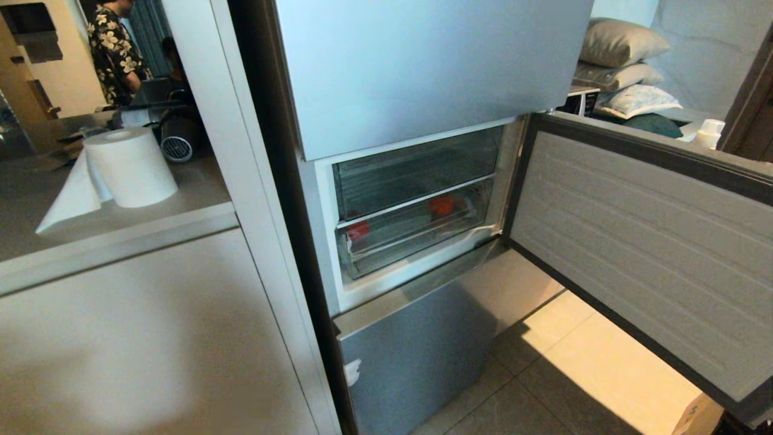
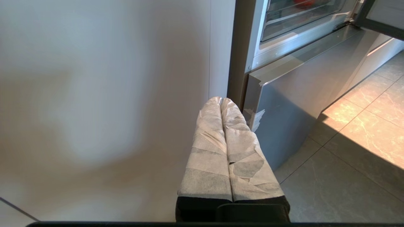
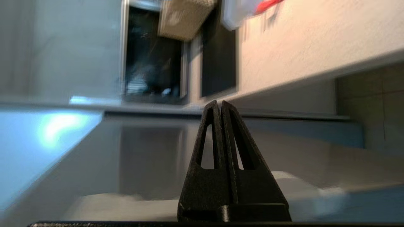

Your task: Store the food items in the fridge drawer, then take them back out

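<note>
Two red, roundish food items [image 1: 357, 230] [image 1: 442, 205] lie in the fridge drawer [image 1: 416, 244], seen through its clear front in the head view. The drawer sits low in the open middle compartment of the silver-blue fridge. Neither arm shows in the head view. My left gripper [image 2: 220, 99], its fingers wrapped in white tape, is shut and empty; it hangs beside a white cabinet panel, below and left of the drawer [image 2: 300, 22], where one red food item [image 2: 304, 2] peeks in. My right gripper [image 3: 220, 102], black, is shut on nothing over a grey-blue surface.
The fridge door [image 1: 634, 241] stands swung open to the right, over a tiled floor. A counter on the left holds a paper towel roll [image 1: 130, 166]. A person [image 1: 112, 48] stands far back left. A cardboard box [image 1: 697, 417] sits at the bottom right.
</note>
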